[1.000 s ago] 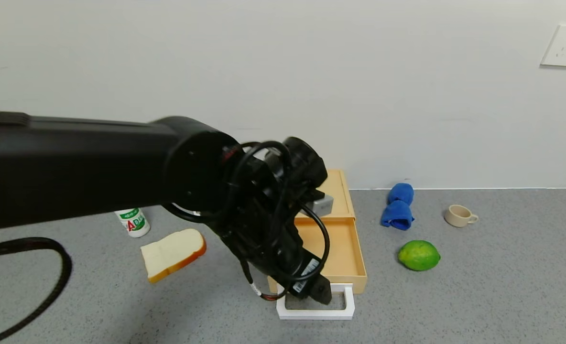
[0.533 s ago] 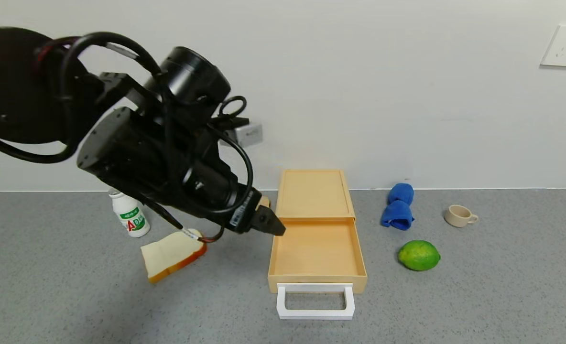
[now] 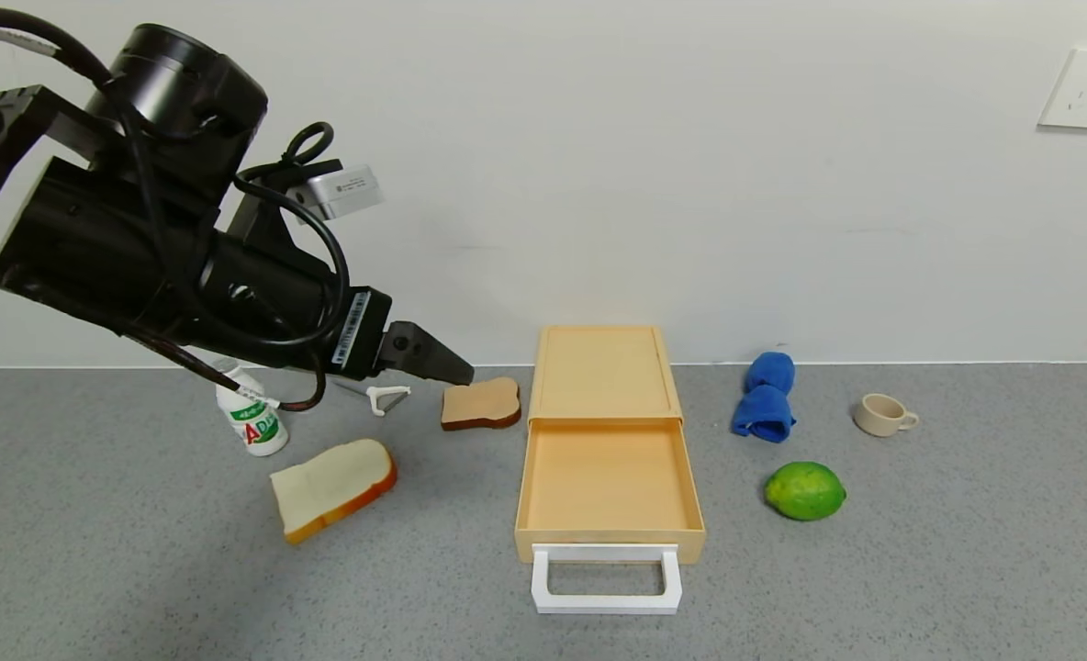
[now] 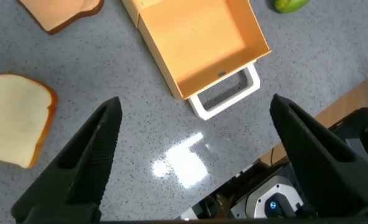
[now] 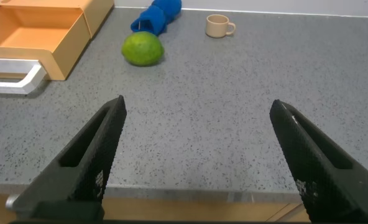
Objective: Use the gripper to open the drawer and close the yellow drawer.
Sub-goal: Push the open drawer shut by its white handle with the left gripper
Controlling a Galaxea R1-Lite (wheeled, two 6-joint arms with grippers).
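The pale yellow drawer (image 3: 606, 473) stands in the middle of the grey counter with its tray slid out toward me and empty. Its white loop handle (image 3: 606, 601) is at the front. My left gripper (image 3: 442, 365) is open and empty, held in the air to the left of the drawer, in front of the brown bread slice. In the left wrist view my left gripper (image 4: 195, 102) looks down on the open tray (image 4: 202, 43) and handle (image 4: 230, 96). My right gripper (image 5: 198, 102) is open and empty, low over the counter's near edge, with the drawer (image 5: 41, 34) off to one side.
Left of the drawer lie a brown bread slice (image 3: 481, 404), a white peeler (image 3: 383, 397), a pale bread slice (image 3: 332, 487) and a small white bottle (image 3: 252, 422). Right of it are a blue cloth (image 3: 766, 397), a lime (image 3: 804, 490) and a beige cup (image 3: 883, 414).
My left gripper has left the drawer's handle and risen up and to the left. The drawer stays open. The brown bread slice and the peeler have come into view.
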